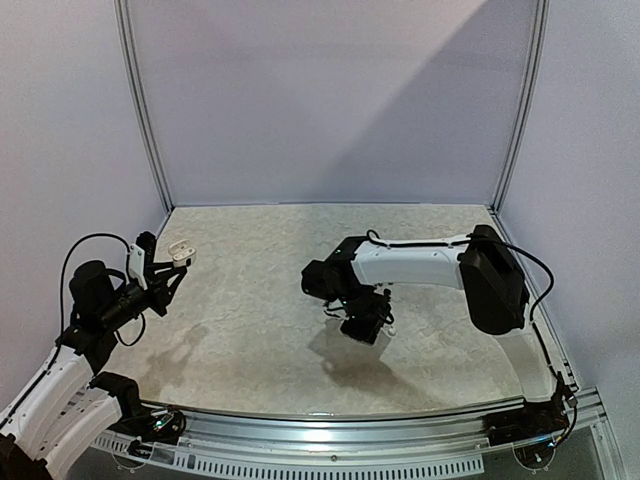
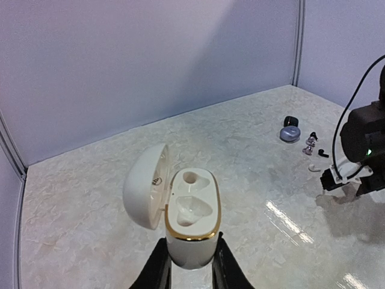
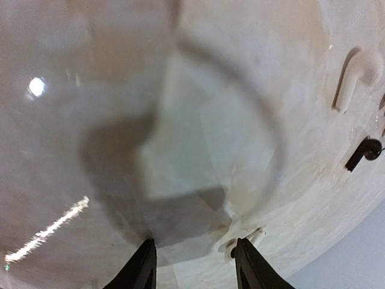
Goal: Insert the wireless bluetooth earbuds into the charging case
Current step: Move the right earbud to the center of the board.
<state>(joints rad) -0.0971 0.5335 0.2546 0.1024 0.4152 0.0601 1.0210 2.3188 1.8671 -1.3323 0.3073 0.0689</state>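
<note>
My left gripper is shut on the lower body of a white charging case with a gold rim, held above the table at the left. Its lid stands open to the left. The far well looks empty; so does the near one. My right gripper points down at the table's middle, open. A small white earbud lies on the table just inside its right finger. Another white earbud and a black one lie farther off.
In the left wrist view a bluish-silver rounded piece, a black piece and several tiny parts lie on the marbled table behind the right arm. Walls and metal posts close in the back and sides.
</note>
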